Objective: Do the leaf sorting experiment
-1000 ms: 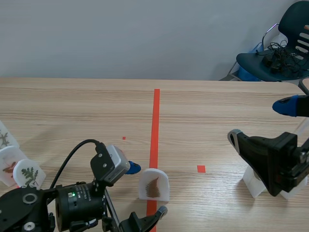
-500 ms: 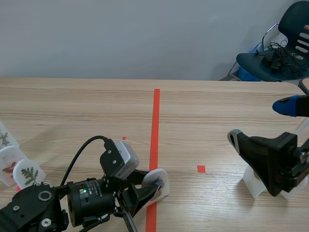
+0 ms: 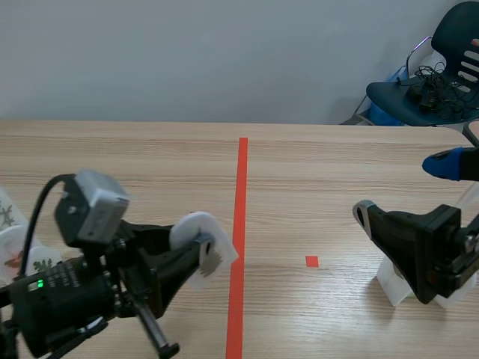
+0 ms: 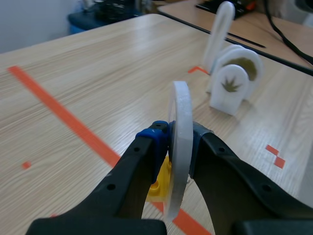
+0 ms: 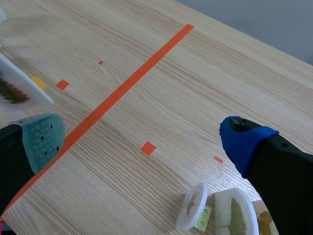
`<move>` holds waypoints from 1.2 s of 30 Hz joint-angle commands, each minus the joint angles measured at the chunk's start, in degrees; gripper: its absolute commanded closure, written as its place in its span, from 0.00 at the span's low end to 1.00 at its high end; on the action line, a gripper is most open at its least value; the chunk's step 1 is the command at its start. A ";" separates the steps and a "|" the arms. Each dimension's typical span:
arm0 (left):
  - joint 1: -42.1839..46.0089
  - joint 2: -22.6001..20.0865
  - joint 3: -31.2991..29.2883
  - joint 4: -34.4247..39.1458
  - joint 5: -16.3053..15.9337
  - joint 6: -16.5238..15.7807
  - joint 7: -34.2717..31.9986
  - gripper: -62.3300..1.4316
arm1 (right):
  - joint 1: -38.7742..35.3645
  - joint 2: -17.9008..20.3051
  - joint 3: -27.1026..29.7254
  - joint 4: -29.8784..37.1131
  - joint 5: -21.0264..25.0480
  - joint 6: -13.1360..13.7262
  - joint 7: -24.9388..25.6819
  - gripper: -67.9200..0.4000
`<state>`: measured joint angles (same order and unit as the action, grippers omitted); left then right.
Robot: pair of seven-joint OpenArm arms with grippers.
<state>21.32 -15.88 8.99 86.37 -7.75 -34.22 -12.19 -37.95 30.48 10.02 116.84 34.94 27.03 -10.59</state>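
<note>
So the left pincer [image 4: 179, 143] is clamped on a white leaf card [image 4: 179, 110], seen edge-on between the pads, with a little yellow block [image 4: 157, 187] at the card's foot. In the scene view that card is held lower left of center, just left of the orange tape line [image 3: 241, 187]. A few other leaf cards [image 3: 15, 247] stand at the far lower left of the worktop [image 3: 322, 164]. The right pincer [image 5: 142, 139] is over at the right edge, fingers wide apart and holding nothing, with some white cards [image 5: 230, 215] under it.
</note>
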 commanded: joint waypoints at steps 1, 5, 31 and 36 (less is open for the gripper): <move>3.37 0.15 -2.12 -0.31 -0.68 1.38 -0.33 0.89 | 0.66 0.28 0.04 0.00 0.20 -0.20 0.59 0.00; 7.85 1.99 -9.84 -0.46 -1.33 5.07 -0.31 0.89 | 0.66 0.28 0.04 0.00 0.20 -0.20 0.61 0.00; -2.93 0.17 -20.76 -21.07 -4.74 17.05 -1.70 0.88 | 0.66 0.28 0.04 0.00 0.20 -0.20 0.61 0.00; -2.93 -1.31 -20.81 -21.05 -4.74 16.63 -1.75 0.70 | 0.66 0.28 0.04 0.00 0.20 -0.20 0.61 0.00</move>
<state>18.26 -16.69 -11.55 63.99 -12.05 -17.17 -13.13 -37.95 30.48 10.02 116.84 34.94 27.00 -10.59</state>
